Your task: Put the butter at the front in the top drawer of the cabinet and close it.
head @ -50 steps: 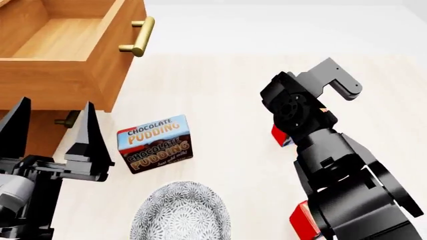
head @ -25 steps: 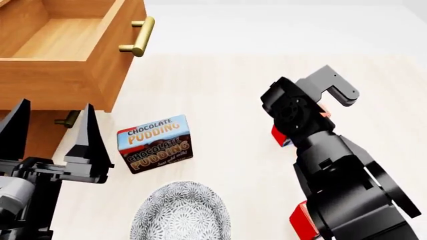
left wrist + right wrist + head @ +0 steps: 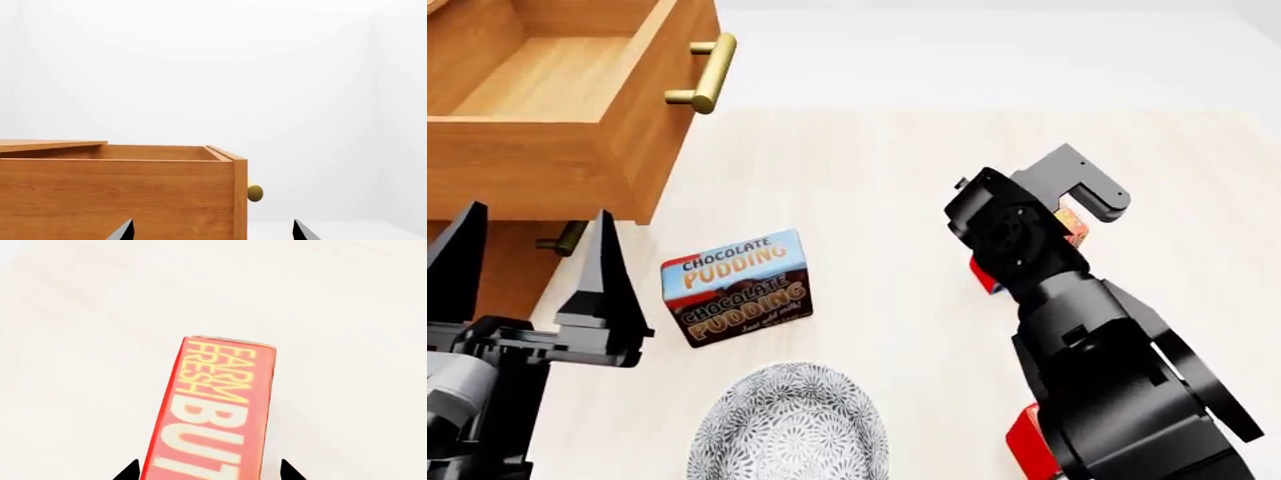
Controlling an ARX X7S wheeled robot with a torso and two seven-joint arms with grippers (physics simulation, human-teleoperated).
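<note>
My right claw [image 3: 208, 474] straddles the butter [image 3: 217, 410] on the bench [image 3: 868, 170], tips apart on either side, not yet gripping — closing off-centre could tip it. Left claw [image 3: 527, 262] hangs spread, empty, beside the open top drawer [image 3: 547, 120].

I saw a red butter [image 3: 217, 415] carton with pale yellow lettering, a brown-and-blue pudding box [image 3: 738, 287], a grey-patterned white bowl [image 3: 787, 425], a light-brown cabinet [image 3: 507, 255] and a brass handle [image 3: 703, 72].
</note>
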